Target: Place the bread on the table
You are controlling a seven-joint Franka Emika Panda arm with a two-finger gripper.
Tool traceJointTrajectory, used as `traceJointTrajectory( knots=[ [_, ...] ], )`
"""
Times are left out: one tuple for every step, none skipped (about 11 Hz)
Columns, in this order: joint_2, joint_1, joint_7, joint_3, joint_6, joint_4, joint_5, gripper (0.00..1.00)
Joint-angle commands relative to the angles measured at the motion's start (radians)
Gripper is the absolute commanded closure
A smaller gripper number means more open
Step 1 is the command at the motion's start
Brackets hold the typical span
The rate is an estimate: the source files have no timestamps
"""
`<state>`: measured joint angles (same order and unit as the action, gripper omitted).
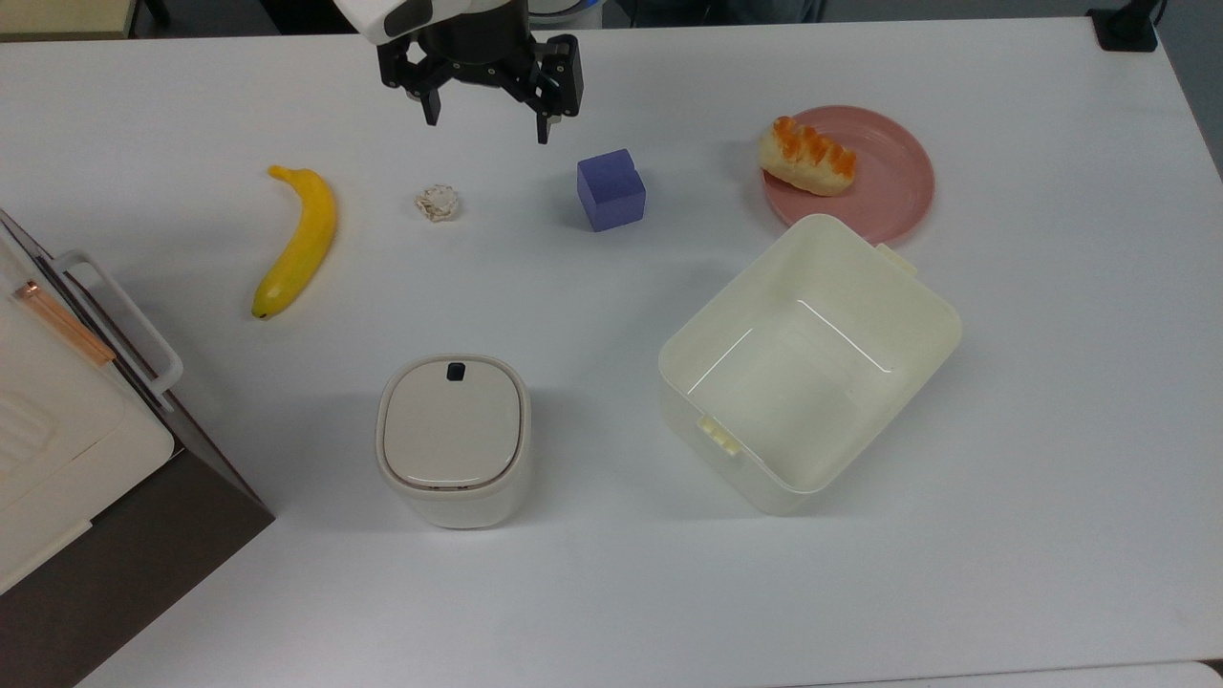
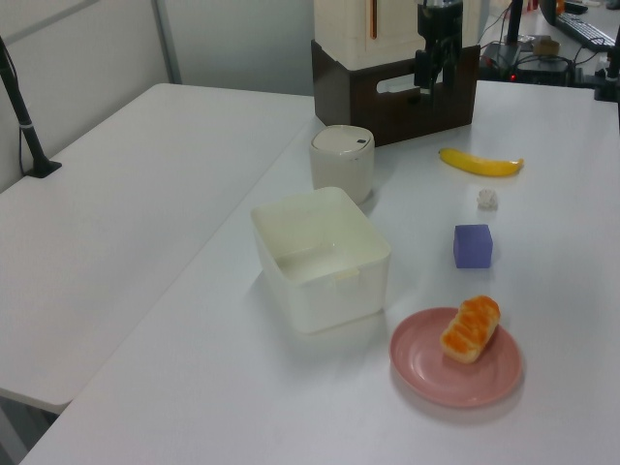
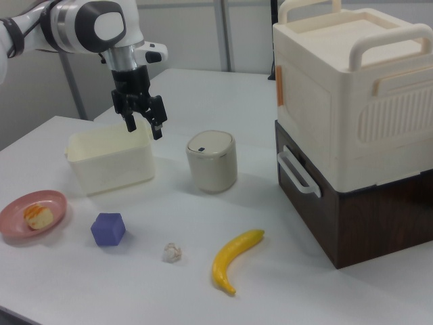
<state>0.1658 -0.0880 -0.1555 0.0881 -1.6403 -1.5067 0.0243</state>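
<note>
The bread [image 1: 807,158] is a small cream roll with orange stripes. It lies on the left part of a round pink plate [image 1: 898,186] at the top view's upper right. The left view has the bread [image 2: 470,329] on the plate [image 2: 431,373] in the foreground, and the right view has the bread [image 3: 38,216] at its far left. The plate rests on the white table [image 1: 611,592]. My gripper [image 1: 487,129] hangs open and empty above the table, well to the top view's left of the bread. It also appears in the left view [image 2: 427,85] and the right view [image 3: 143,128].
A purple cube [image 1: 611,189] stands between gripper and plate. A whitish wrinkly ball [image 1: 438,202] and a yellow banana [image 1: 296,241] lie further left. An open cream box [image 1: 810,363] sits just below the plate. A lidded canister [image 1: 453,440] and a large cream-and-brown appliance [image 1: 67,420] stand at the lower left.
</note>
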Motion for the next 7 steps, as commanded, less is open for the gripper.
traceJointTrajectory(
  knots=[
    [-0.039, -0.018, 0.051, 0.021, 0.017, -0.036, -0.015, 0.26],
    [-0.039, -0.018, 0.051, 0.021, 0.016, -0.035, -0.017, 0.38],
    [-0.039, -0.021, 0.051, 0.021, 0.016, -0.036, -0.018, 0.44],
    [-0.039, -0.022, 0.051, 0.021, 0.016, -0.036, -0.018, 0.43],
    [-0.039, -0.022, 0.051, 0.021, 0.016, -0.038, -0.018, 0.42],
    [-0.039, -0.025, 0.059, 0.018, 0.016, -0.041, -0.018, 0.30],
    [-0.037, -0.030, 0.086, 0.007, 0.016, -0.059, -0.017, 0.19]
  ],
)
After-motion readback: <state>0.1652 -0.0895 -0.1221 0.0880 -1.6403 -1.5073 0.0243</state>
